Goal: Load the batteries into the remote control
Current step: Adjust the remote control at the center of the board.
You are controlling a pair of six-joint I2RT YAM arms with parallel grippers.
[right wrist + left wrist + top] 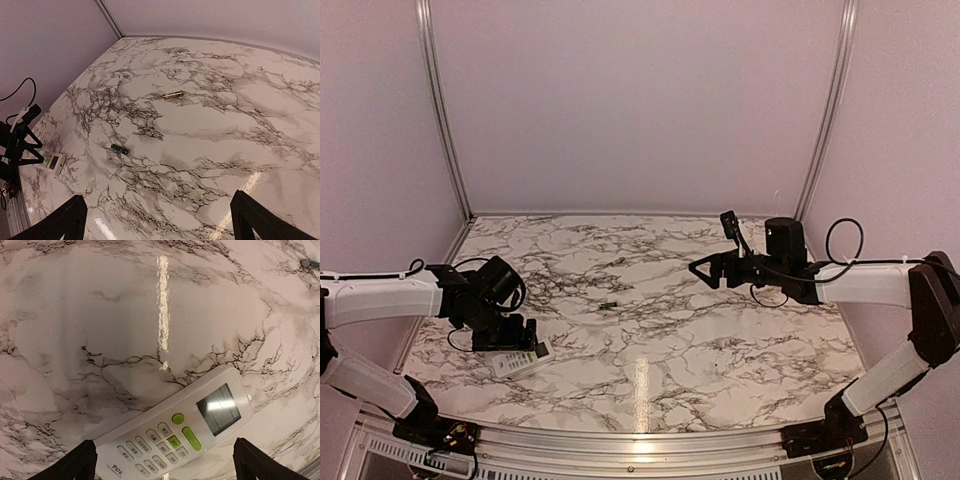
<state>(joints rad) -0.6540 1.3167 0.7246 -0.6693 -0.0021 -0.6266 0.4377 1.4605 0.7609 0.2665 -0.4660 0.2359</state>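
The white remote control (175, 435) lies face up on the marble table, its grey display toward the right and its buttons showing. It also shows in the top view (523, 362) and the right wrist view (51, 162). My left gripper (165, 467) is open just above it, one finger on each side of it, and in the top view (520, 340) it hangs over the remote's button end. A dark battery (610, 304) lies mid-table and shows in the right wrist view (120, 149). A gold battery (172, 94) lies farther back. My right gripper (705, 268) is open, empty and raised.
The marble table (650, 350) is bounded by pale walls at the back and both sides. A battery end (310, 263) shows at the top right corner of the left wrist view. Cables hang round both wrists.
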